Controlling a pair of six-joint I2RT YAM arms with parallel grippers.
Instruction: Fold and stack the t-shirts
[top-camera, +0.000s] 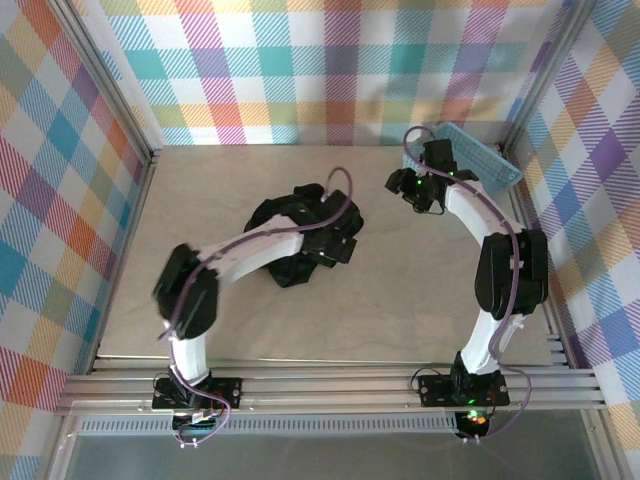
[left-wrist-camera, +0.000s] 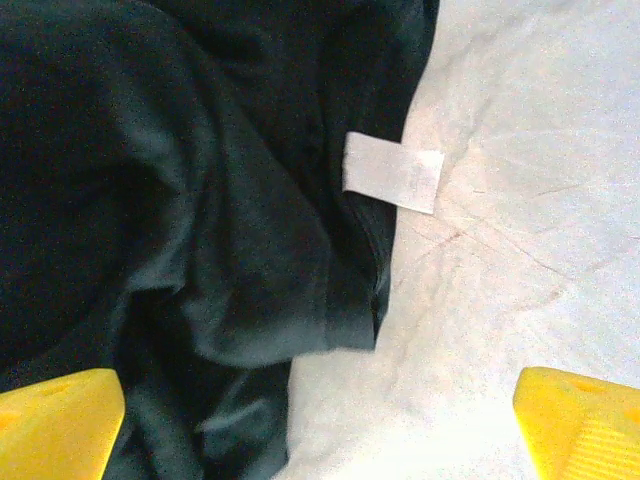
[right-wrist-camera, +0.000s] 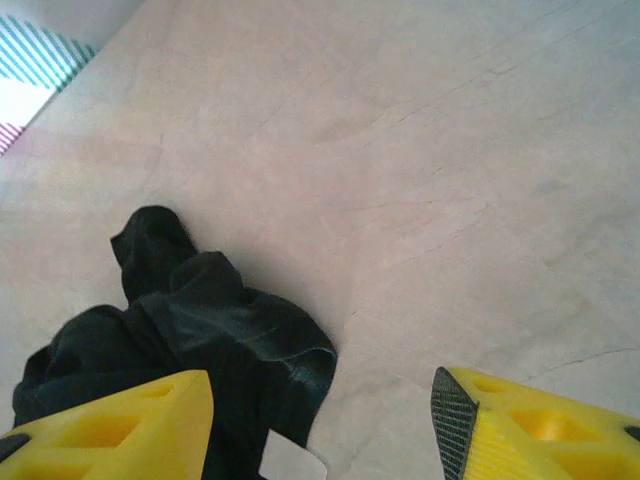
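Note:
A black t-shirt (top-camera: 285, 268) lies crumpled in a heap at the middle of the table. My left gripper (top-camera: 343, 238) hangs low over the heap's right side. In the left wrist view its yellow fingers (left-wrist-camera: 58, 422) stand wide apart, so the left gripper (left-wrist-camera: 320, 410) is open over the t-shirt's hem (left-wrist-camera: 250, 250), beside a white label (left-wrist-camera: 393, 173). My right gripper (top-camera: 412, 188) is raised at the back right, away from the heap. Seen from the right wrist, the gripper (right-wrist-camera: 322, 425) is open and holds nothing, with the t-shirt (right-wrist-camera: 210, 330) below it to the left.
A light-blue perforated basket (top-camera: 472, 156) leans in the back right corner, just behind my right wrist. The table (top-camera: 200, 200) is smooth and beige, with marble-like veins. Plaid walls (top-camera: 60, 200) and an aluminium frame enclose it on three sides.

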